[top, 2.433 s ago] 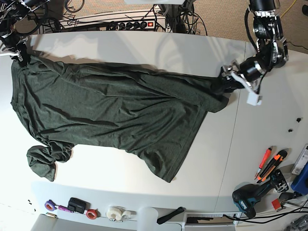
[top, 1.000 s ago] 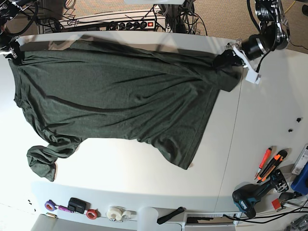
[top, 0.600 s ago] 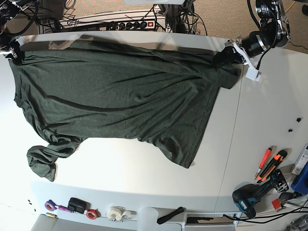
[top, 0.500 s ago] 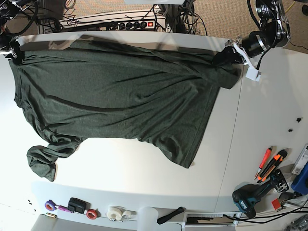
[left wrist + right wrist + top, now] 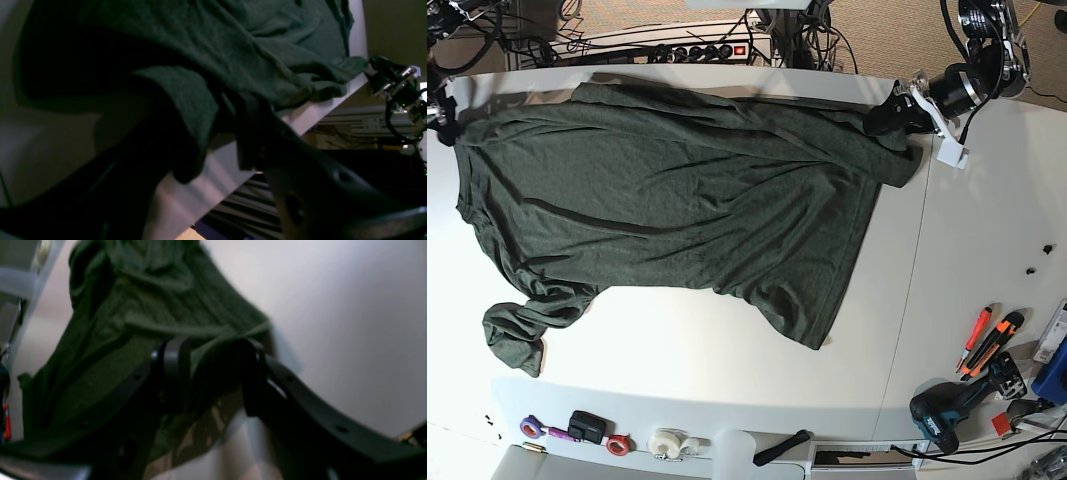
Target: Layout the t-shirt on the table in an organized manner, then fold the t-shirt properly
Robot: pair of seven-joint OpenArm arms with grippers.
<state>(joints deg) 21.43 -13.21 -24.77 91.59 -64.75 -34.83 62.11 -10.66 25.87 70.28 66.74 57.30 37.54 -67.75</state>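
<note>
The dark green t-shirt [image 5: 677, 200] lies spread wide across the white table [image 5: 967, 250], with one sleeve bunched at the front left [image 5: 517, 335]. My left gripper [image 5: 895, 112] is part open at the shirt's far right corner near the table's far edge. In the left wrist view its fingers [image 5: 253, 133] stand apart around a fold of shirt fabric [image 5: 186, 96]. My right gripper [image 5: 443, 115] is letting go of the shirt's far left corner at the table's left end. In the right wrist view it [image 5: 213, 370] is part open over green fabric [image 5: 133, 340].
Orange utility knives [image 5: 992, 340] and a drill [image 5: 947, 410] lie at the front right. Tape rolls [image 5: 670, 442] and small tools [image 5: 587, 428] line the front edge. A power strip [image 5: 697, 50] and cables sit beyond the far edge. A seam [image 5: 907, 300] runs down the table's right part.
Both grippers carried the shirt toward the far edge and stretched it wider. In the last half second the right gripper shifted slightly left and the far hem slackened.
</note>
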